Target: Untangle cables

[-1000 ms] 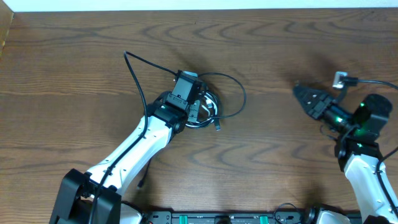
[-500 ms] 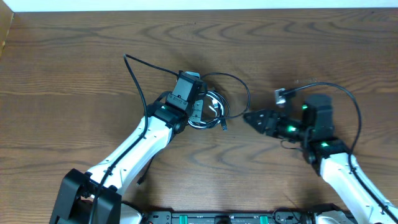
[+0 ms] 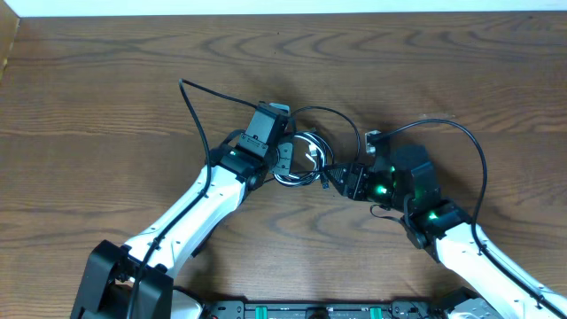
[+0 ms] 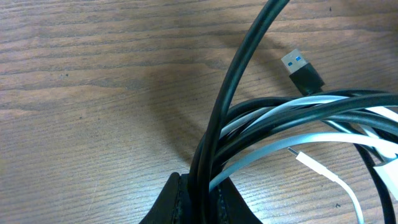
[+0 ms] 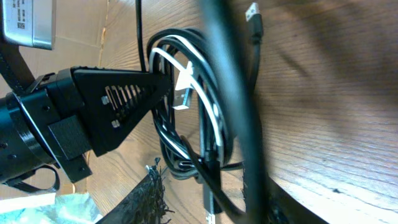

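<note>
Overhead, the cables (image 3: 306, 159) are seen bunched into one small coil near the middle of the table (image 3: 106, 84), with a single black strand arching out above the coil. In the left wrist view, several black loops are shown crossed over the white cable (image 4: 326, 179), and a black USB plug (image 4: 303, 70) lies free at the coil's outer edge.

The cords are judged to be light, limp and smooth-jacketed. They should bend without resistance, but the loops are likely to be dragged along together and drawn tighter if a strand is pulled from its middle. A hold close to a free plug end is therefore judged best, so that the end can be fed back through the loops.

The left gripper (image 3: 285, 161) is seen closed on black strands at the coil's left side, and the bundle is pinned there. The right gripper (image 3: 341, 180) is placed just beside the coil's right side. Its fingers are apart, though the right wrist view is crossed by a blurred black strand.
</note>
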Available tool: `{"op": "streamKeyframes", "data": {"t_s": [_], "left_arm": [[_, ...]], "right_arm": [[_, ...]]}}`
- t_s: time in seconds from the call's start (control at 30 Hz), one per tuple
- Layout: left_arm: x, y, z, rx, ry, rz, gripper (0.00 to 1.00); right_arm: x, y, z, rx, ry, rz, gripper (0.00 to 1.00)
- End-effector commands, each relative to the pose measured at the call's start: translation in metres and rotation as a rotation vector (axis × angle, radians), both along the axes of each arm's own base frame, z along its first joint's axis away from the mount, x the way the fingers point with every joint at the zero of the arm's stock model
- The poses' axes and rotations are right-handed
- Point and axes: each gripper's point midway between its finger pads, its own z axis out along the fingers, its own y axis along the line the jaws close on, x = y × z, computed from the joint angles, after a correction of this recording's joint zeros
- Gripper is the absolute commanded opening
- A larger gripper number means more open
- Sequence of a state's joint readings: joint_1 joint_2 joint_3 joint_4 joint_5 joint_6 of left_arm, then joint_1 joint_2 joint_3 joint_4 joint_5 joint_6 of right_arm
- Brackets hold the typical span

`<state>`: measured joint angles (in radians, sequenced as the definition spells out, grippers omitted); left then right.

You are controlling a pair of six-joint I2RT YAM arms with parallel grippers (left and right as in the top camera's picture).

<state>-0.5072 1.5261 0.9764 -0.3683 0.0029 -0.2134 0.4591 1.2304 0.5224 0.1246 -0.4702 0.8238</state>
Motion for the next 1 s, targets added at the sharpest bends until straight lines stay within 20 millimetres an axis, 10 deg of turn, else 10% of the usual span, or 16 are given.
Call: {"op": "streamKeyframes", "data": {"t_s": [0.0, 0.43, 0.6, 0.97], "left_arm": [[-0.004, -0.007, 0.002, -0.025, 0.003, -0.009, 0.08], [-0.005, -0.012, 0.004, -0.036, -0.005, -0.021, 0.08], [-0.005, -0.026, 0.009, -0.103, -0.004, -0.062, 0.08], [0.0, -0.008, 0.005, 0.042, -0.052, -0.098, 0.08]], "right_arm": [[0.002, 0.003, 0.001, -0.008, -0.009, -0.023, 0.37], [0.002, 0.004, -0.007, -0.019, 0.012, -0.018, 0.23], [-0.003, 0.013, -0.016, 0.003, 0.051, 0.037, 0.01], [0.008, 0.017, 0.057, 0.22, -0.218, 0.213, 0.01]]}}
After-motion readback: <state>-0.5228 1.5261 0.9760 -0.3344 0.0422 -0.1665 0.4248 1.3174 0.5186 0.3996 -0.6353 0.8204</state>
